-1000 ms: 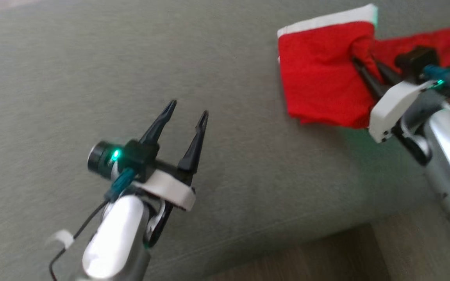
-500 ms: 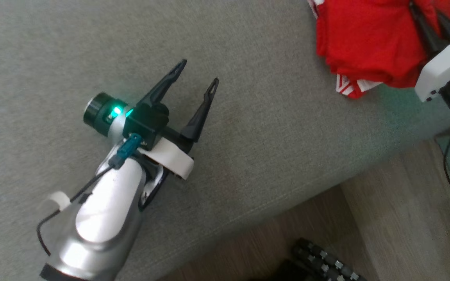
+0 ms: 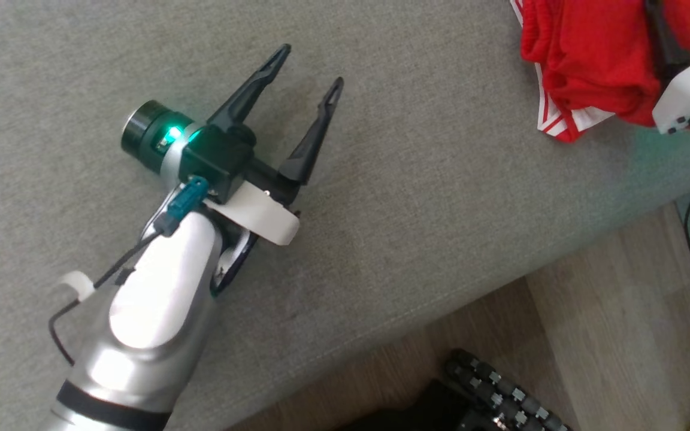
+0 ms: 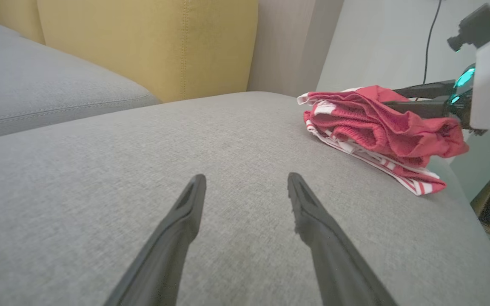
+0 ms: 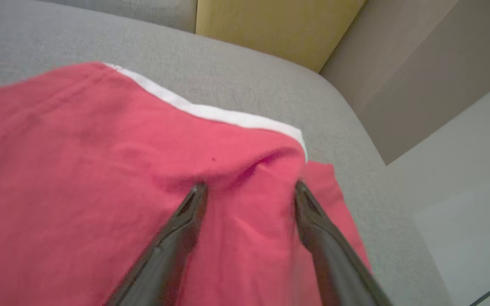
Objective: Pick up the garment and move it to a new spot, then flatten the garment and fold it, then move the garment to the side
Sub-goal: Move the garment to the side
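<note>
lying bunched, garment on sofa

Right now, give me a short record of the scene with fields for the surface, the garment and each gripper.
surface: grey sofa cushion
clothing: red garment with white stripes, bunched near the cushion's edge
left arm: left gripper open, holding nothing, over bare cushion, apart from the garment
right arm: right gripper open, fingertips on the red cloth
behind: yellow cushion
</note>
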Motion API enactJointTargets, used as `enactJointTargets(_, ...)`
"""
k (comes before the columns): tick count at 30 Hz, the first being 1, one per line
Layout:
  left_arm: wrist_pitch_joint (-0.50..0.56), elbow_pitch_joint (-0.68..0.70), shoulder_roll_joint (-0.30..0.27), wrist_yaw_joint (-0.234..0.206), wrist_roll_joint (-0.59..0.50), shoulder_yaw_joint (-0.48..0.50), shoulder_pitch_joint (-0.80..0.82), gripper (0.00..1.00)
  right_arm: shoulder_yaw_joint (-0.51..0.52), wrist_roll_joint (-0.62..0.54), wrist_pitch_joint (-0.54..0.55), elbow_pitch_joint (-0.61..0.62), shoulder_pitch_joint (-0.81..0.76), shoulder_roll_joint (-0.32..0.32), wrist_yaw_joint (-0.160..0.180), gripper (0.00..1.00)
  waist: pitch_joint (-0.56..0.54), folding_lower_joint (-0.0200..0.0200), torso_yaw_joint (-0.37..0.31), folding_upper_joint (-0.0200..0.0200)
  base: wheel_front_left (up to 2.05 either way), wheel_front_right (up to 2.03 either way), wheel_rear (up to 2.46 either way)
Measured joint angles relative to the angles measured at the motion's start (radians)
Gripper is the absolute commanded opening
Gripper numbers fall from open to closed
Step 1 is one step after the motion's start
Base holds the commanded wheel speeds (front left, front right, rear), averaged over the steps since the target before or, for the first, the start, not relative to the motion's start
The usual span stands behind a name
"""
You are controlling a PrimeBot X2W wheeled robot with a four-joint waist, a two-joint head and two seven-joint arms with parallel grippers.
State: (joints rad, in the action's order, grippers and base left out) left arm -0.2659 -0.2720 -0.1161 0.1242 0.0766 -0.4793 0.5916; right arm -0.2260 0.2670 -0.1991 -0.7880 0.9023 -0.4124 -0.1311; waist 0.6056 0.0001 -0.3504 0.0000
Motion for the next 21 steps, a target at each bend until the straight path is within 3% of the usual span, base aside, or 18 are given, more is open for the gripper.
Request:
enactJointTargets(8, 0.002, -0.02, 0.005, -0.019, 0.024, 0.036, -0.06, 1.0, 0.034, -0.055, -0.023, 0.006, 0.009, 0.026, 0.0, 1.0, -0.066, 0.0, 0.02, 0.0, 0.0, 0.0, 0.0)
enactJointTargets(14, 0.006, -0.006, 0.027, -0.046, 0.058, 0.093, -0.139, 1.0, 0.047, -0.046, -0.035, 0.107, -0.01, 0.094, 0.0, 1.0, -0.148, 0.0, 0.044, 0.0, 0.0, 0.0, 0.0)
enactJointTargets(21, 0.007, 0.055, 0.049, -0.066, 0.074, 0.152, -0.221, 1.0, 0.048, -0.083, -0.05, 0.244, -0.162, 0.169, 0.0, 1.0, -0.25, -0.0001, 0.106, 0.0, 0.0, 0.0, 0.0)
